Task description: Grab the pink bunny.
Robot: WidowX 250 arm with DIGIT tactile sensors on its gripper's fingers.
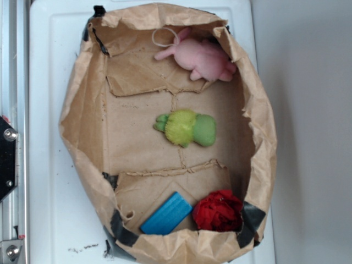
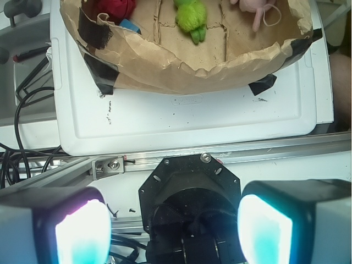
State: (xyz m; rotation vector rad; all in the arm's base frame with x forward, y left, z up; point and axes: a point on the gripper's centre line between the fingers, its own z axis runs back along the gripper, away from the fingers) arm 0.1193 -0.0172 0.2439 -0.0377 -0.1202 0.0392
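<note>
The pink bunny [image 1: 202, 59] lies on its side at the far end of an open brown paper bag [image 1: 82, 104], its white string loop [image 1: 163, 37] trailing to the left. In the wrist view only its head end [image 2: 257, 7] shows at the top edge, inside the bag. My gripper [image 2: 173, 231] is open with nothing between its glowing pads [image 2: 81, 234], well back from the bag over the robot's black base. The gripper does not show in the exterior view.
Inside the bag lie a yellow-green plush toy [image 1: 186, 128] in the middle, a blue block [image 1: 166, 213] and a red fuzzy ball [image 1: 218, 210] at the near end. The bag stands on a white tray [image 2: 181, 118]. A metal rail [image 2: 165, 159] and cables [image 2: 27, 104] lie near the base.
</note>
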